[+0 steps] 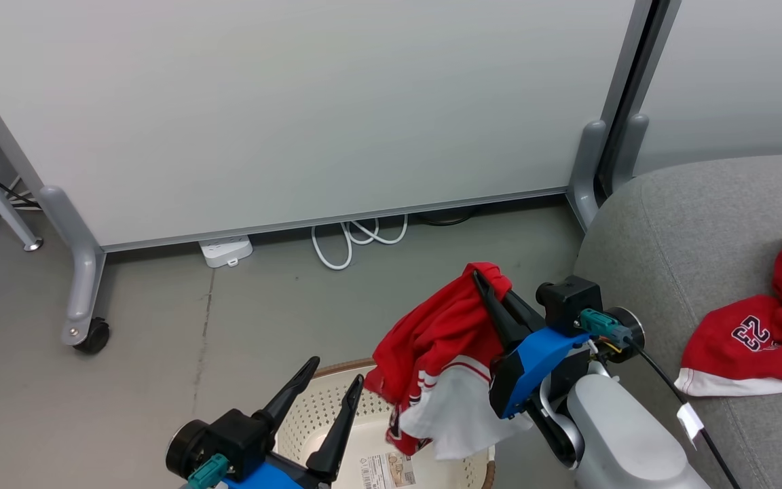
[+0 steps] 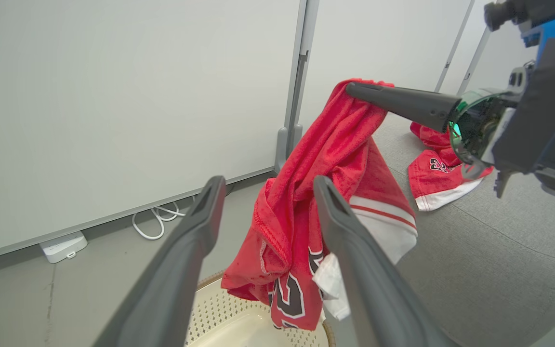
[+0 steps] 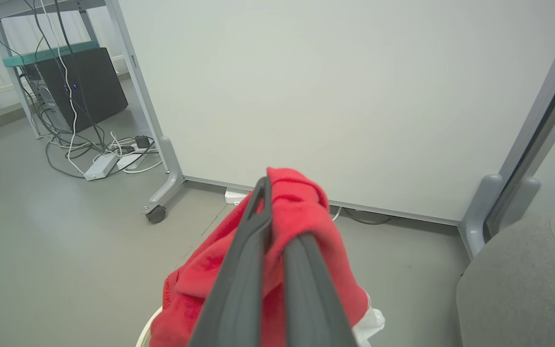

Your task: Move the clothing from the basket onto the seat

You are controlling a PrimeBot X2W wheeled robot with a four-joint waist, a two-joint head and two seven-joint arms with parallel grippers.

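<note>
Head view: right gripper (image 1: 482, 278) clamped the red garment (image 1: 425, 339) over the basket (image 1: 306, 418).
Left gripper (image 1: 335, 372) stood wide apart, empty.

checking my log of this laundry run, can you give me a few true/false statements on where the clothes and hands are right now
1. The right hand is shut on a red garment. True.
2. The left hand grips cloth too. False: it is open, with nothing between its fingers.
3. A second garment, numbered 23, lies on the sofa. True.
4. The held garment hangs over the sofa. False: it hangs over the basket, beside the sofa.
</note>
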